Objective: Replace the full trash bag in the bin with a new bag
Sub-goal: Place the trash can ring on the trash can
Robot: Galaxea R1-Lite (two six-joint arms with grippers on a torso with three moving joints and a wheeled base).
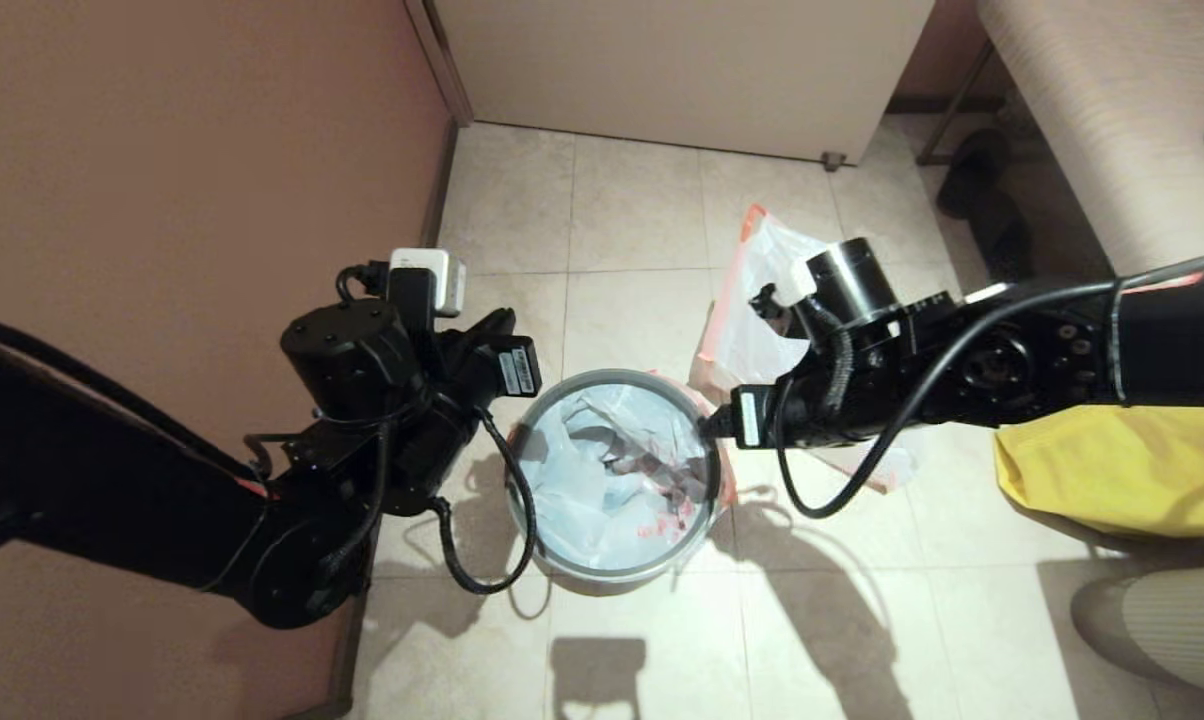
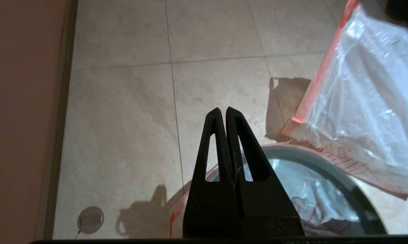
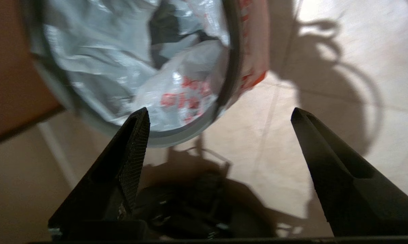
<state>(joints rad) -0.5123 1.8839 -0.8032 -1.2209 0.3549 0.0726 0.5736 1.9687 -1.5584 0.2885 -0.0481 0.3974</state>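
The bin stands on the tiled floor between my arms, its grey hoop pressed over the new bag. That thin white bag lines the inside, with red print showing. The full trash bag, translucent white with a pink-orange hem, lies on the floor just behind the bin, partly hidden by my right arm. My left gripper is shut with nothing in it, beside the bin's left rim. My right gripper is open and empty, over the floor by the right rim.
A brown wall runs close along the left. A cabinet stands at the back and a bench at the right, with dark shoes under it. A yellow fabric bag lies at the right. A small round disc sits on the floor.
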